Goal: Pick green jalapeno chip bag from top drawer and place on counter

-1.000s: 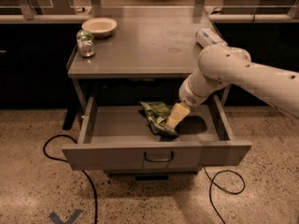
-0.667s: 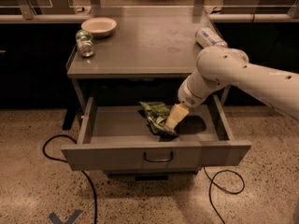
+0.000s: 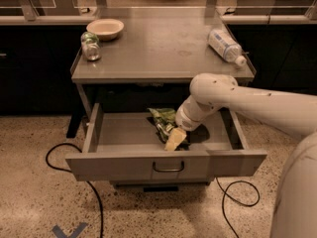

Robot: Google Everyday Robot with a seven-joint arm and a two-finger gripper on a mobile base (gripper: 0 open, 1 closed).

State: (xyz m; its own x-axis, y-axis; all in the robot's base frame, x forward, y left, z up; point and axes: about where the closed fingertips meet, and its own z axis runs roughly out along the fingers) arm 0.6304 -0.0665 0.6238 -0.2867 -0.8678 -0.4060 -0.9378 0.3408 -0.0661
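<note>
one gripper (image 3: 174, 141) in one top drawer (image 3: 114, 163), at one green jalapeno chip bag (image 3: 163, 117); grasp unclear

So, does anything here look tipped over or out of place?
The plastic water bottle lies on its side near the right edge of the counter. In the open top drawer, the green jalapeno chip bag looks crumpled, with the gripper at it.

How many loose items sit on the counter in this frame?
3: a bowl at back left, a can beside it, a plastic bottle lying at right. None looks hidden. The gripper is down in the top drawer, at the green jalapeno chip bag.
</note>
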